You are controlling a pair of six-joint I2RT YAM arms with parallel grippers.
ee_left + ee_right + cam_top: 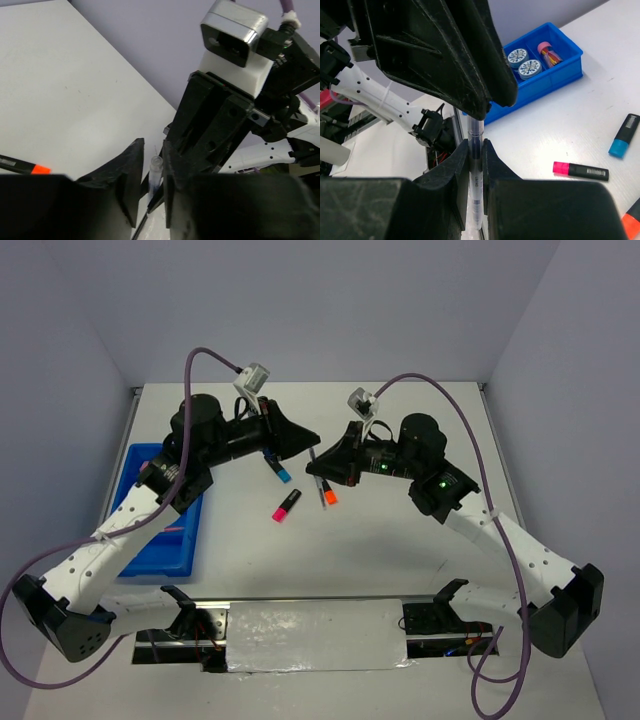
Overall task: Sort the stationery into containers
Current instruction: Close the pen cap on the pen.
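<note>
My right gripper (476, 150) is shut on a thin clear pen (476, 172) and holds it above the table; the pen's lower end shows in the top view (322, 492). My left gripper (152, 172) is open, its jaws straddling the pen's upper end (156, 170) with a gap on one side. The two grippers meet at mid-table (308, 445) (320, 466). Blue (281, 471), pink (287, 505) and orange (331, 496) highlighters lie on the table. The blue tray (565, 75) holds two patterned rolls (518, 56) and a pink cylinder (549, 52). A second pen is not in view.
The blue tray (160, 550) lies at the left edge of the table, partly under my left arm. A metal plate (315, 633) lies along the near edge between the arm bases. Grey walls close off the far, left and right sides.
</note>
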